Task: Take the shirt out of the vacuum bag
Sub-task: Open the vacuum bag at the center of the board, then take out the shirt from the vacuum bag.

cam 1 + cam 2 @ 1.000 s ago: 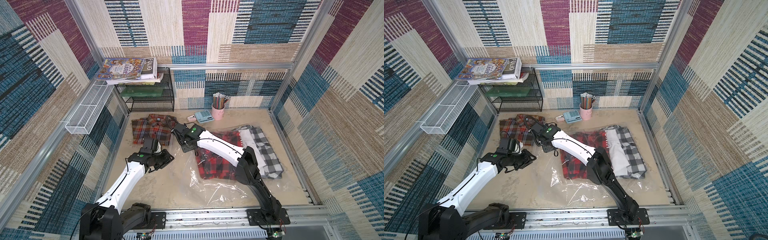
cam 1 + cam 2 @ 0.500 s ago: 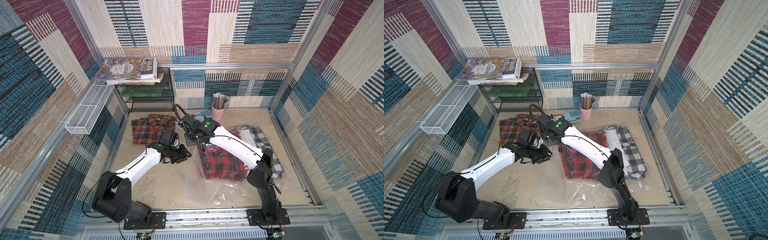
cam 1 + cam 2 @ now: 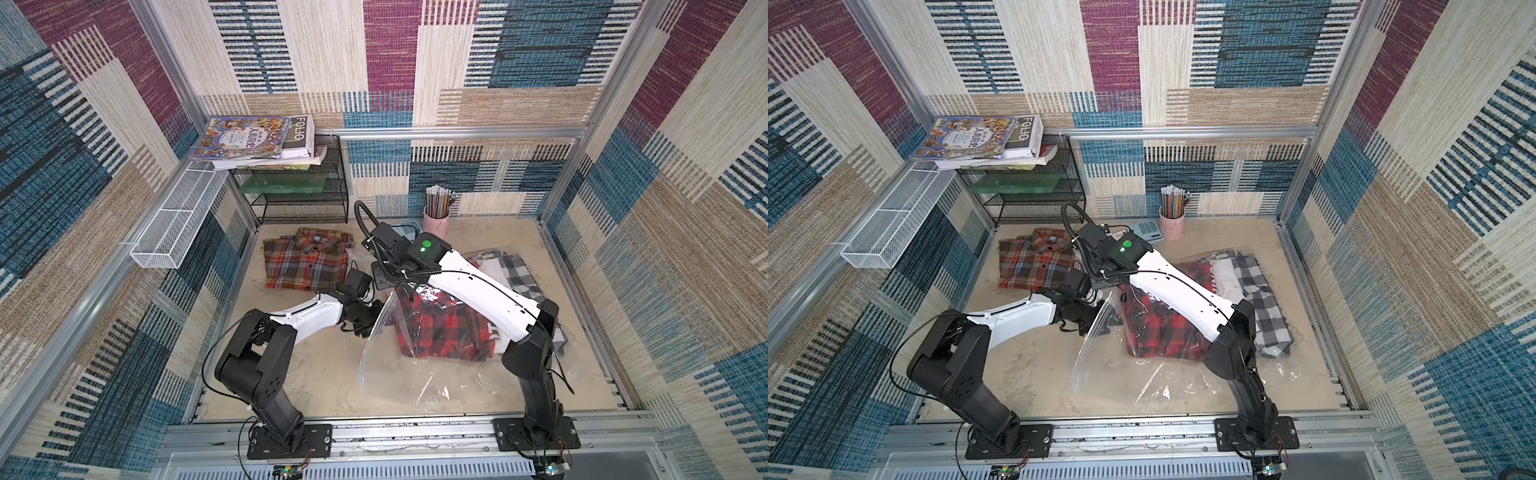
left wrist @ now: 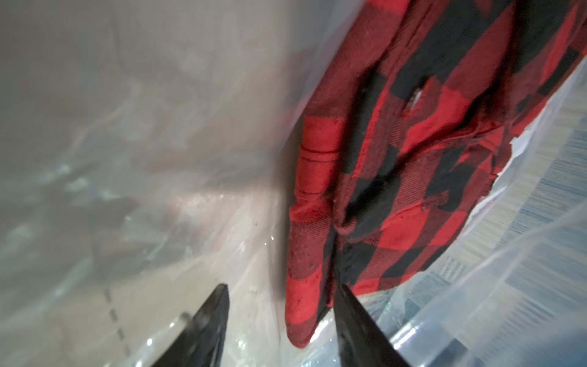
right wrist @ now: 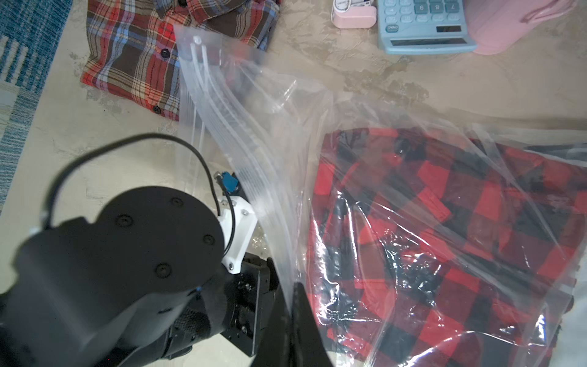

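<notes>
In both top views a sandy beige table (image 3: 328,365) floors a booth walled with woven patchwork panels (image 3: 374,62) in blue, plum and cream. At the far edge are a black wire rack (image 3: 299,203) with books (image 3: 253,137) on top, a pink cup of pencils (image 3: 436,216) and a calculator (image 3: 1144,230). A white mesh basket (image 3: 174,224) hangs on the side rail. A brown plaid shirt (image 3: 307,262) lies flat at the far left.

The vacuum bag (image 3: 415,374) sits right of centre. Its open edge is lifted by the right hand (image 3: 388,291), which its own wrist mostly hides. The red-and-black shirt (image 3: 444,328) is inside the bag, lying flat. A grey checked shirt (image 3: 519,274) lies beyond, partly under the right arm; whether it too is bagged is hard to tell. The left hand (image 3: 370,318) is at the raised mouth. A second ago the bag lay flat and this hand was back by the brown shirt.

In the left wrist view the left hand's fingers (image 4: 209,327) stand apart, with a corner of the red shirt showing between them. Blurred plastic surrounds them, and contact cannot be judged.

In the right wrist view the right hand's fingers (image 5: 301,311), cut off by the frame, are pressed together on the bag's ribbed zip edge. The left arm's dark wrist hides the left hand
</notes>
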`<move>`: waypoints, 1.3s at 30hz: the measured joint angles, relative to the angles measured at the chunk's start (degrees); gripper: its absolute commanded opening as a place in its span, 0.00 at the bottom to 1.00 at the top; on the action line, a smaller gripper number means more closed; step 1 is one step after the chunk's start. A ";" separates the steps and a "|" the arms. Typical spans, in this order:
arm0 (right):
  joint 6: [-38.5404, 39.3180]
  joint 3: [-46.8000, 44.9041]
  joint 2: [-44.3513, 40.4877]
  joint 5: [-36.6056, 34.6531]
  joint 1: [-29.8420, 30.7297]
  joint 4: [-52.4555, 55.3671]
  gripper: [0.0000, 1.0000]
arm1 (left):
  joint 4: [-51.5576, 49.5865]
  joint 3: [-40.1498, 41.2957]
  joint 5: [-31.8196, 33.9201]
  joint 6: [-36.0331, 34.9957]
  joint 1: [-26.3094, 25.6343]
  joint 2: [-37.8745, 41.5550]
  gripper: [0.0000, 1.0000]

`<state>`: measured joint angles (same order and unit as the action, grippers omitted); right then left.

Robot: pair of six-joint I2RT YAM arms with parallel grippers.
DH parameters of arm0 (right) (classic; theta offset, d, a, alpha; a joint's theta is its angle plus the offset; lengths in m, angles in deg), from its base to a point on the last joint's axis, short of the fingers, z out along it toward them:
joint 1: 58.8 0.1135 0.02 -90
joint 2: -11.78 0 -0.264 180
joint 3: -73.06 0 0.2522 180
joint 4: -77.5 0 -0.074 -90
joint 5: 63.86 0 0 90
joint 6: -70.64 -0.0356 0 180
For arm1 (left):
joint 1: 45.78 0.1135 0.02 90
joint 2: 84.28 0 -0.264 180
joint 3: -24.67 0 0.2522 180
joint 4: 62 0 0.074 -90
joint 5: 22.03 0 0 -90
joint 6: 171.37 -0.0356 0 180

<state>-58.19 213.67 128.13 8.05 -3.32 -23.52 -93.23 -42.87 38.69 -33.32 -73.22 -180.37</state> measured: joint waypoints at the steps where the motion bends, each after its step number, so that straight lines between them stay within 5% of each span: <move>1: 0.00 0.00 -0.15 0.13 -0.04 0.02 0.00 | 1.36 0.59 0.13 0.61 -0.17 -0.28 0.65; 9: 0.04 0.00 -0.50 0.61 -0.02 -0.07 0.00 | 13.99 2.27 0.70 4.46 -1.38 -3.89 0.72; 20: 0.33 0.00 -1.25 0.81 -0.31 -0.31 0.00 | 26.49 -1.62 -1.95 6.99 -2.19 -11.82 0.68; 30: 0.96 -0.09 -1.25 1.27 -0.52 -0.46 0.00 | 24.17 -3.69 -3.32 4.48 -2.14 -14.69 0.16; 36: 1.29 -1.01 -1.25 1.68 -0.74 -1.27 0.00 | 20.04 -5.40 -3.61 2.47 -2.03 -14.78 0.00; 38: 1.33 -1.99 -1.31 1.88 -0.92 -1.95 0.08 | 18.58 -5.88 -3.34 2.01 -1.97 -14.45 0.00; 39: 1.36 -2.80 -1.55 2.14 -1.11 -2.32 0.22 | 17.27 -6.23 -3.13 1.62 -1.88 -14.05 0.00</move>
<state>-56.84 210.87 126.58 10.19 -4.44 -25.84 -75.97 -49.10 35.56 -31.70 -75.10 -194.42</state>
